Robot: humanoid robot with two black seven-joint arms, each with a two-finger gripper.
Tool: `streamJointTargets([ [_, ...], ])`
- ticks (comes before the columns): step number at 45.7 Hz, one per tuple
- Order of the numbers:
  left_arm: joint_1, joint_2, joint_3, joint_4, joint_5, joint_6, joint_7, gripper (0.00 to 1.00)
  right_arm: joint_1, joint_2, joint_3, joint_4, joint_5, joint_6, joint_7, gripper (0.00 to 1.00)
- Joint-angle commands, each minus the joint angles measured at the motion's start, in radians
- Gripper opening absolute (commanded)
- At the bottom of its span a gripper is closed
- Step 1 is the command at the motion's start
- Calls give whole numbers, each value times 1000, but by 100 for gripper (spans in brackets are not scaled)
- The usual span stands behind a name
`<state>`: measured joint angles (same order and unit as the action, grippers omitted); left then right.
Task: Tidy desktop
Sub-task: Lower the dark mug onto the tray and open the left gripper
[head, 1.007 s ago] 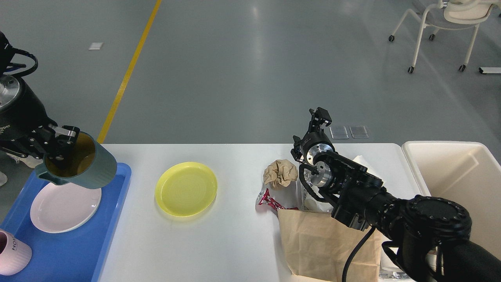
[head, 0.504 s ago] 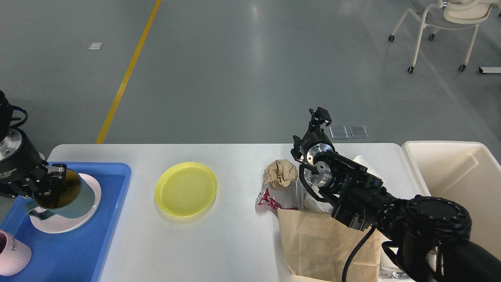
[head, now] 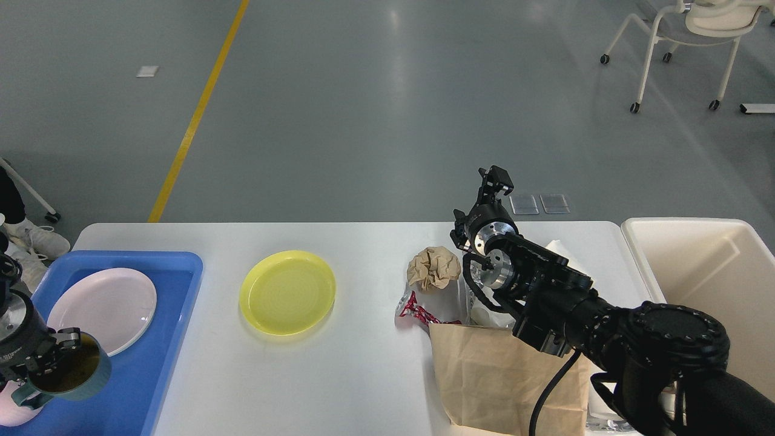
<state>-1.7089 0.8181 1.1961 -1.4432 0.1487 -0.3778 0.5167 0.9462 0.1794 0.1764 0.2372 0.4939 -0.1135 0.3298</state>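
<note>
Left end effector [head: 60, 348], lower left of frame, clenched on the rim of a teal mug [head: 75, 376] held over the near end of the blue tray [head: 175, 303]. Judged step: setting the mug down on the tray. To do it well, lower it upright onto bare blue plastic, clear of the pale pink plate [head: 102, 310] just above it in frame and the pink cup [head: 12, 413] at the left edge, and release only once the base sits flat. Mug looks glazed and smooth, dark glossy interior. The table [head: 363, 375], matt white with rounded corners, fills the lower middle of frame and carries a glossy yellow plate [head: 287, 292], a crumpled brown paper ball [head: 433, 268], a red foil wrapper [head: 418, 313] and a creased flat paper bag [head: 484, 381]. Right end effector [head: 495, 180], centre right, raised above the litter; its fingers are parted. Cream bin [head: 696, 266], rigid and smooth-walled, stands at the right.
</note>
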Motion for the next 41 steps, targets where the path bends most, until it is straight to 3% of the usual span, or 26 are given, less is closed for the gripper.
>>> streamJointTargets([
  [1,66,-2,-7,0,-1,43,-4,0,0,0,0,1,0,0,0,100],
  [11,127,-42,-10,0,-1,62,-6,0,0,0,0,-1,0,0,0,100],
  [23,207,-68,-26,17,-3,214,-7,0,0,0,0,-1,0,0,0,100],
  [41,278,-77,-90,43,-4,221,-7,4,-1,0,0,1,0,0,0,100],
])
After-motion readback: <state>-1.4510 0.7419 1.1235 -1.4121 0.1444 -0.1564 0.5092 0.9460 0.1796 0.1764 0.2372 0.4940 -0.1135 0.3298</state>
